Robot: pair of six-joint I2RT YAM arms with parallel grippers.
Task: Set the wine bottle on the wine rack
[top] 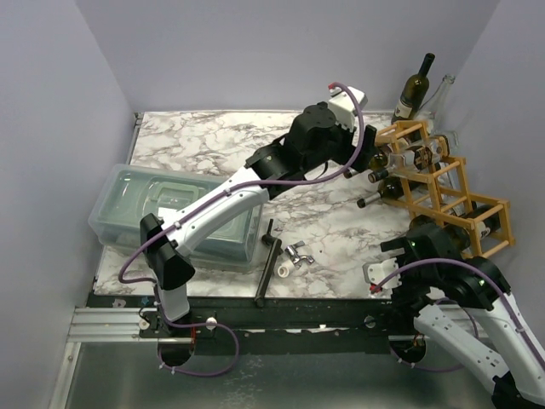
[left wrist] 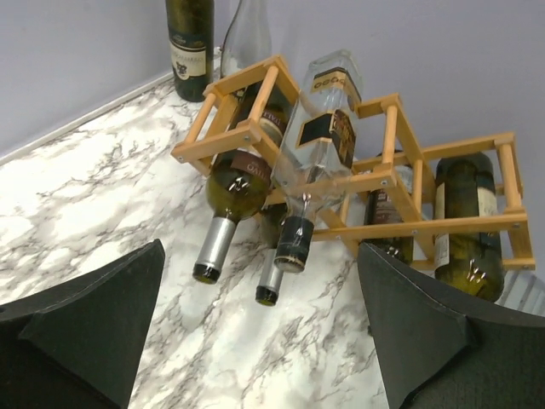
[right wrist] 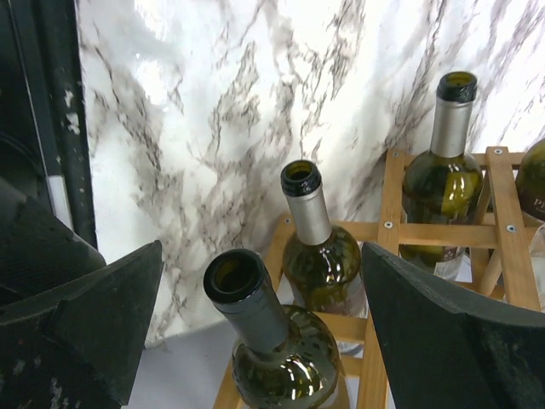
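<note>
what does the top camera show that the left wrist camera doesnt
Only the top view: the clear plastic bin on the left of the table, the right arm, and a black bar near the front edge.
Only the left wrist view: the left gripper wide open and holding nothing, and the label on the clear bottle up close.
Both: the wine rack, the dark bottle standing in the corner behind it, and the marble tabletop.
</note>
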